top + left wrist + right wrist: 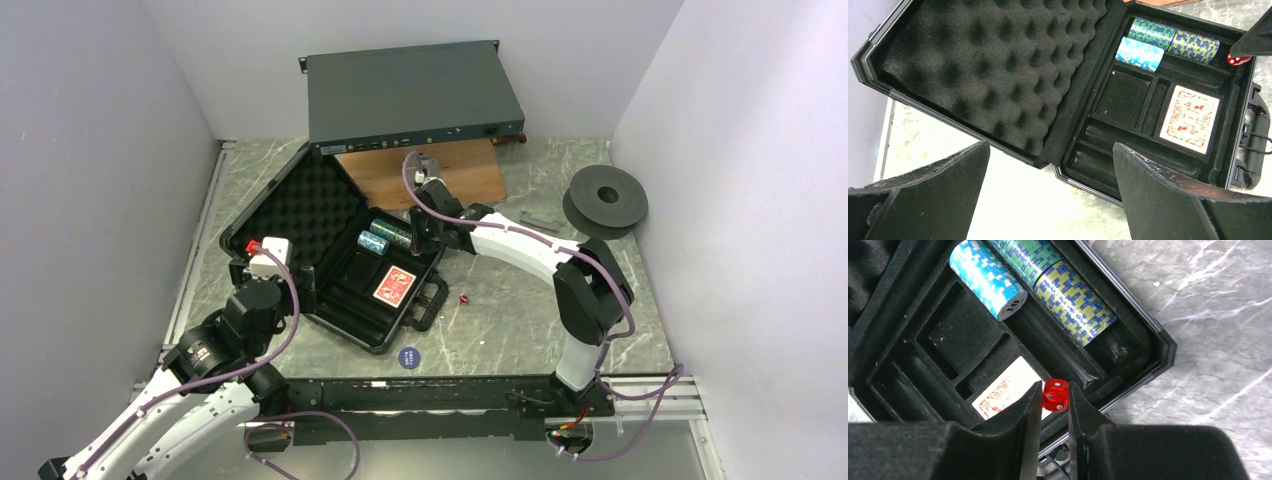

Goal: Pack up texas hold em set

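Putting dice away: pinching a red die (1055, 395) in the right hand (1054, 390) above the black case (1143, 345), left hand (1050, 147) spread wide nearby. Next, lowering into a free slot (960, 335), letting go.

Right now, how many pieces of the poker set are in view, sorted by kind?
Case: 1
Chip stacks: 3 (light blue, green, yellow-blue)
Card deck: 1
Red dice: 2 (one in the right gripper, one on the table)
Blue disc: 1
Total: 8
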Motion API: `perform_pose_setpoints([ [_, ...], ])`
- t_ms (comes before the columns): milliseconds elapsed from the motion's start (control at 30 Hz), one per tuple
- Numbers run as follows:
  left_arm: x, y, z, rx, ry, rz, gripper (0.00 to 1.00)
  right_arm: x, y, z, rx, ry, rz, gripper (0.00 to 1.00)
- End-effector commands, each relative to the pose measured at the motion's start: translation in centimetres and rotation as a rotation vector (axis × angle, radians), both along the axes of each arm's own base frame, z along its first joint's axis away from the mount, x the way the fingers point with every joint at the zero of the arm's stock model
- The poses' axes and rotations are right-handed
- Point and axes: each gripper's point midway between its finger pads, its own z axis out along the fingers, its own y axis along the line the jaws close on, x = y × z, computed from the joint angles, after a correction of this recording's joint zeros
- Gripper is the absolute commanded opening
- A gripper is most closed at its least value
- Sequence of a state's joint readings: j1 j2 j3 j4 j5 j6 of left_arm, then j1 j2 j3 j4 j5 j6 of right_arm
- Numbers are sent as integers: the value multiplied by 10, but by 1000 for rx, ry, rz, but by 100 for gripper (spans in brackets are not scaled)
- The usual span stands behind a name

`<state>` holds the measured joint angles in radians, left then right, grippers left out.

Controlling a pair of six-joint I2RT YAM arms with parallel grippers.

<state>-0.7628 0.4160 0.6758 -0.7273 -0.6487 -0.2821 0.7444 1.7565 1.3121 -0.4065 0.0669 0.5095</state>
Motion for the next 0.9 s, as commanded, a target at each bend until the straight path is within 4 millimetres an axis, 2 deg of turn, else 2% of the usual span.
perform_pose_setpoints([
  [0, 2, -1, 17, -21, -30, 0, 100, 15, 27, 25, 95, -57, 18, 6],
  [500, 2, -1, 15, -16, -24, 2, 100, 33, 61, -8, 91, -9, 48, 5],
  [867, 3, -2, 15, -8, -18, -2, 100, 36, 75, -25, 92, 23, 64, 6],
])
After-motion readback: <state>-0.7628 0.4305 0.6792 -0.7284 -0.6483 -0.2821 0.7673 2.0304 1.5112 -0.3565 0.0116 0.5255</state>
